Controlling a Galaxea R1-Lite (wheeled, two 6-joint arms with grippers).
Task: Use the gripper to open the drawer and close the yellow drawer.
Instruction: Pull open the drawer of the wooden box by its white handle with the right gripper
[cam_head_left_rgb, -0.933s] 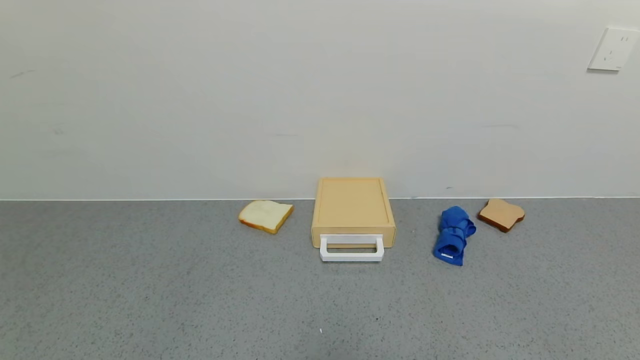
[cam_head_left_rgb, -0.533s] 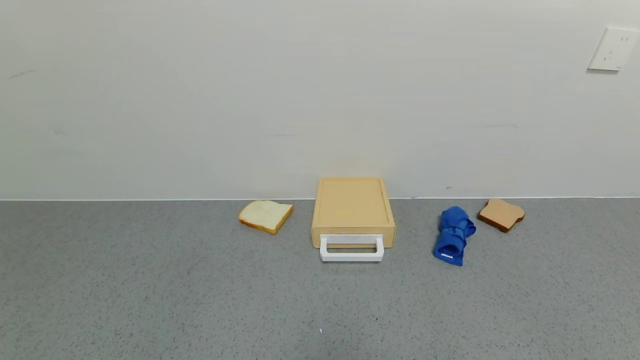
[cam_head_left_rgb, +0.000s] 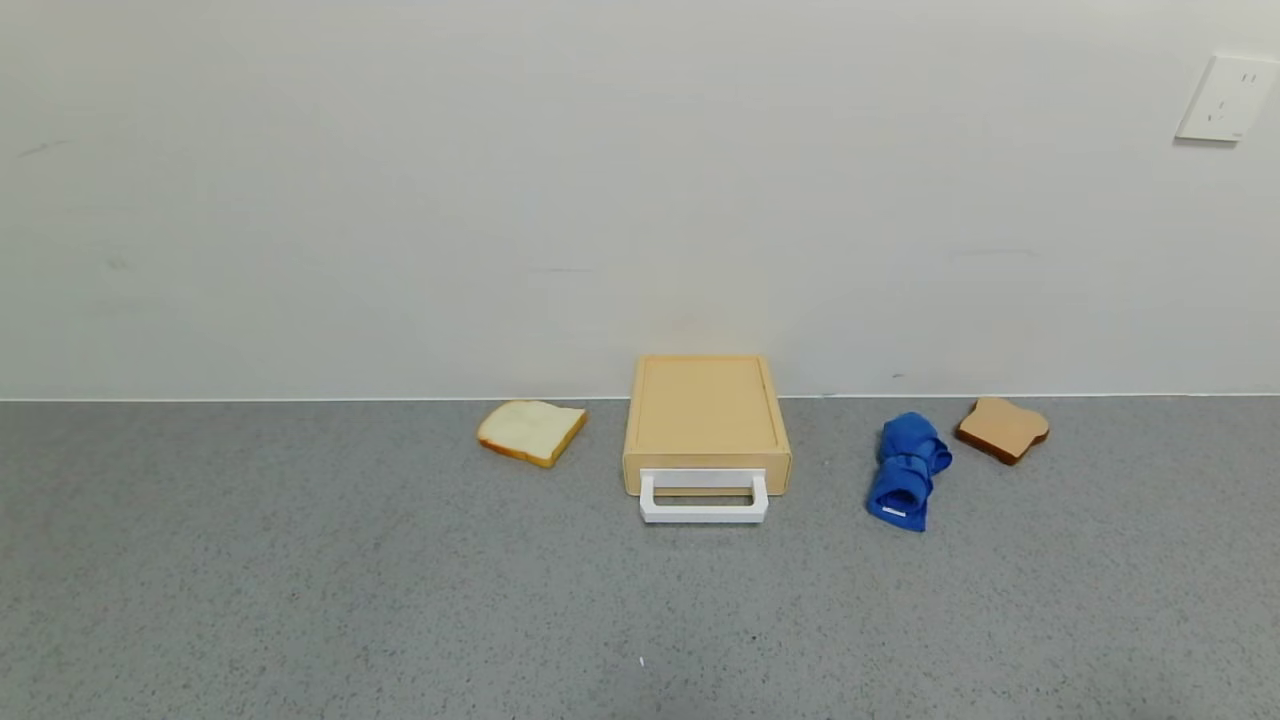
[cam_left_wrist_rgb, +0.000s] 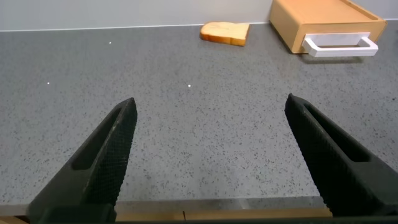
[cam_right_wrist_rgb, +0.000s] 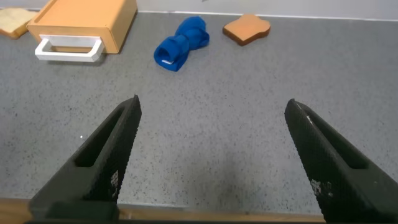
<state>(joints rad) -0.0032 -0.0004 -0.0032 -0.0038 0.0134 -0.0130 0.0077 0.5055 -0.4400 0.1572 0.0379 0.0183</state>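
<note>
Right wrist view: drawer (cam_right_wrist_rgb: 81, 25) well beyond claw (cam_right_wrist_rgb: 211, 162).

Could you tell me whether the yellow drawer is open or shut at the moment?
Shut. The yellow drawer front sits flush with its box, no interior showing, and the white handle juts toward the robot, untouched.

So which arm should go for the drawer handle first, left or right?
Nearly even, slightly left. Both grippers, left and right, hover open at the near table edge. The drawer and white handle sit centrally, but the blue cloth lies on the right's side.
</note>
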